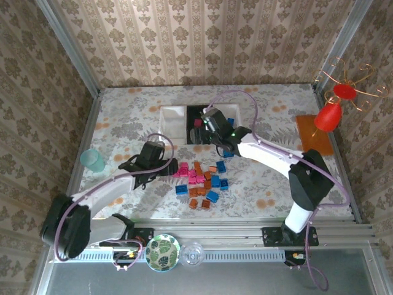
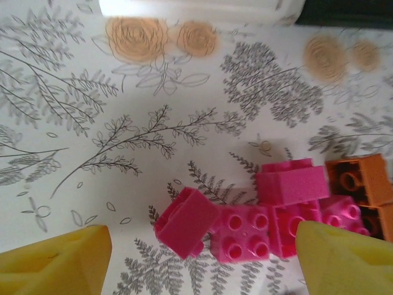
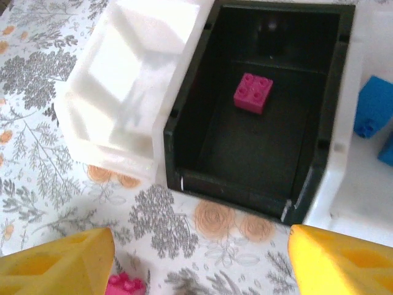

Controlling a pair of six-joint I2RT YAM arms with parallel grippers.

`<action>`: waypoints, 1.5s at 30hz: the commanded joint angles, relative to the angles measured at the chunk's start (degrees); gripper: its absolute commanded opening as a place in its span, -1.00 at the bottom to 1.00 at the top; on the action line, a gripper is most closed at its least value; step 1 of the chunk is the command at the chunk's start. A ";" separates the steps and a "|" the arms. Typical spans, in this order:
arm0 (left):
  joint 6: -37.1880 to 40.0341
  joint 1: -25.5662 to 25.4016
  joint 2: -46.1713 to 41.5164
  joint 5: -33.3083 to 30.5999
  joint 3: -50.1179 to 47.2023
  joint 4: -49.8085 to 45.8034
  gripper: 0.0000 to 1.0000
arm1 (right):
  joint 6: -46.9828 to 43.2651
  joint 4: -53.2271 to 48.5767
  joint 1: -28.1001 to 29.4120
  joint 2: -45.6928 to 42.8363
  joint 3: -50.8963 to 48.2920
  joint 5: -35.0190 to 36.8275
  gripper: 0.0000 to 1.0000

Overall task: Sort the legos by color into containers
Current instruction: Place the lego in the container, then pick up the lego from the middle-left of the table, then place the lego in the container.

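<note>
The legos point(image 2: 241, 230) are smooth, slightly glossy plastic, the containers point(image 3: 116, 123) likewise (black one duller), the table cover point(image 2: 92, 203) matt.

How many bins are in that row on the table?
3, side by side: the left white bin, the black bin in the middle, and the right white bin, partly cut off at the frame edge.

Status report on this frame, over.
Left pincer open over pink bricks. Right pincer open at black bin, one pink brick inside. No obstruction seen.

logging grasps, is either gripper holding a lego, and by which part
Nothing held: left gripper open over the pink legos, right gripper open near the black bin.
</note>
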 commanded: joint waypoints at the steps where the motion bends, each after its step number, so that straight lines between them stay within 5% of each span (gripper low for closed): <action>1: -0.64 0.72 2.69 2.26 -0.07 5.06 0.54 | 1.67 2.84 -0.15 -3.98 -5.44 0.54 0.52; 12: -2.27 3.61 9.89 1.95 -4.15 11.07 0.37 | 2.18 4.00 -0.18 -10.75 -14.56 1.07 0.51; 30: -4.06 3.00 5.99 4.62 -6.38 10.19 -0.46 | 3.30 3.94 -0.23 -14.61 -19.24 4.27 0.51; 36: -1.57 -2.85 4.76 2.40 6.37 3.93 -0.57 | 4.61 3.53 -0.61 -20.81 -24.51 6.30 0.51; 45: 4.99 -3.67 25.88 3.01 37.20 -0.57 -0.60 | 6.96 0.45 -0.75 -28.19 -31.75 8.35 0.51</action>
